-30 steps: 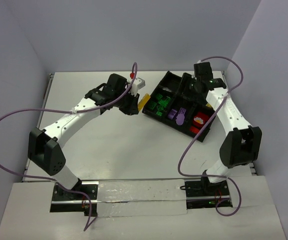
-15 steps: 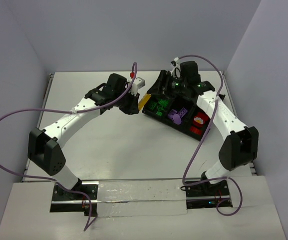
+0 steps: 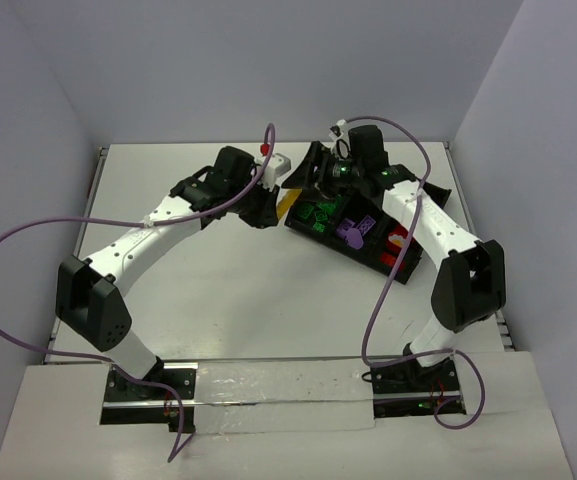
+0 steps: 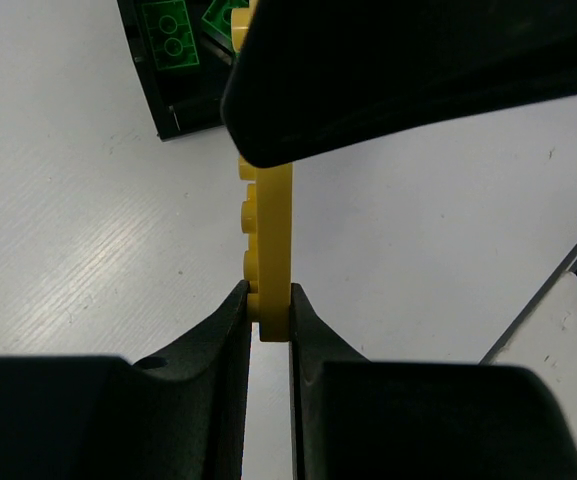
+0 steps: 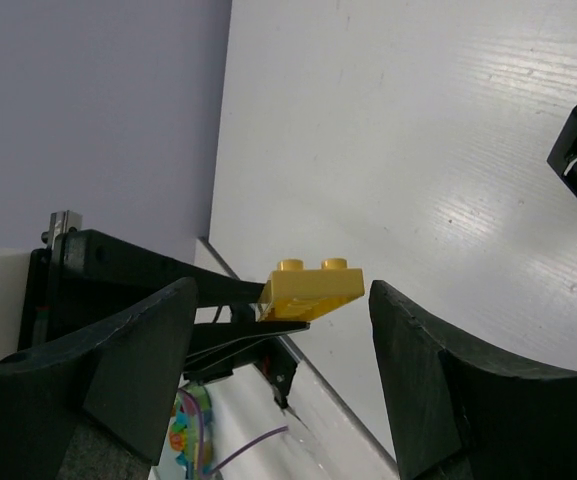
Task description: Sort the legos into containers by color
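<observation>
1. White tabletop [image 3: 258, 290] lies below the yellow lego [image 4: 271, 230], which I hold up just beside the tray's corner. My left jaws [image 4: 268, 300] pinch only its lower end, edge-on. So thin a bite could let it pivot or slip if anything pushes on it.
2. My right jaws [image 5: 280, 290] stand spread with that lego between them, not touching it. If they close off-centre or out of square, they may twist it out of the left pinch and drop it onto the tabletop.
3. Releasing the left side before the right has a firm hold would cause the same fall.
4. Beyond, the tray [image 4: 190, 122] keeps green legos [image 3: 318, 213], purple legos [image 3: 353, 232] and red legos [image 3: 396, 245] in separate bins. A knocked yellow piece could land among the wrong colour, and my right arm, reaching over the tray, could nudge it.
</observation>
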Available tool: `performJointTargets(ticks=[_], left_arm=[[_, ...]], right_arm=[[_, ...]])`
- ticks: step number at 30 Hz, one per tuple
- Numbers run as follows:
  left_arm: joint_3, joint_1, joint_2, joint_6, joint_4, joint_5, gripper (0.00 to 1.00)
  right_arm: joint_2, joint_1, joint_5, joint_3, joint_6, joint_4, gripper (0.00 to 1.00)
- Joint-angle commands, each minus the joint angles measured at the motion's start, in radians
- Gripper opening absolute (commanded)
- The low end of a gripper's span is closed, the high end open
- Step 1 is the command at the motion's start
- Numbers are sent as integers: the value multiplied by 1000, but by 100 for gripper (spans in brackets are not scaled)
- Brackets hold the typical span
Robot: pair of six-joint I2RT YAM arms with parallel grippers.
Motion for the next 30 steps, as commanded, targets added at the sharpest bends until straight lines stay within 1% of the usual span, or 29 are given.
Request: performJointTargets(ticks=[1, 4, 6, 8, 9, 11, 13, 14, 17, 18, 19, 20, 22, 23, 24, 25, 28, 30], left_arm=[[32, -6, -6, 12, 47, 12, 0], [38, -6, -5, 13, 46, 12, 0], [40, -6, -3, 13, 46, 13, 0], [40, -6, -3, 11, 47, 14, 0], [43, -6, -3, 10, 48, 13, 0], [46, -6, 0, 8, 49, 12, 0], [48, -6, 3, 5, 50, 13, 0], [48, -6, 3, 3, 50, 13, 0], [45, -6, 6, -4, 54, 14, 0], [45, -6, 6, -5, 57, 16, 0], [45, -6, 7, -7, 61, 15, 1], [46, -6, 9, -13, 66, 10, 8], [56, -7, 15, -45, 75, -9, 40], [48, -10, 5, -67, 88, -42, 65], [30, -15, -13, -95, 106, -107, 98], [29, -15, -13, -96, 126, -110, 99], [-78, -18, -112, -122, 230, -251, 99], [-110, -17, -151, -174, 246, -352, 99]], right_arm=[[22, 7, -8, -15, 9, 75, 76], [35, 8, -19, -18, 15, 87, 76], [48, 7, -29, -15, 19, 100, 74], [55, 7, -42, -16, 21, 114, 70], [58, 7, -50, -16, 28, 124, 66], [59, 7, -62, -18, 34, 136, 61], [61, 7, -74, -20, 41, 145, 48], [60, 7, -69, -18, 40, 135, 35], [53, 6, -52, -18, 32, 116, 8], [49, 5, -42, -17, 30, 104, 2], [44, 5, -34, -15, 28, 90, 0], [39, 5, -15, -12, 24, 75, 0], [24, -2, 64, 0, 7, 30, 0], [18, -6, 111, 6, -1, 9, 0], [5, -11, 164, 17, -9, -33, 0], [4, -18, 201, 17, -14, -35, 0], [-34, -59, 346, 43, -36, -119, 0], [-52, -83, 425, 55, -67, -155, 0]])
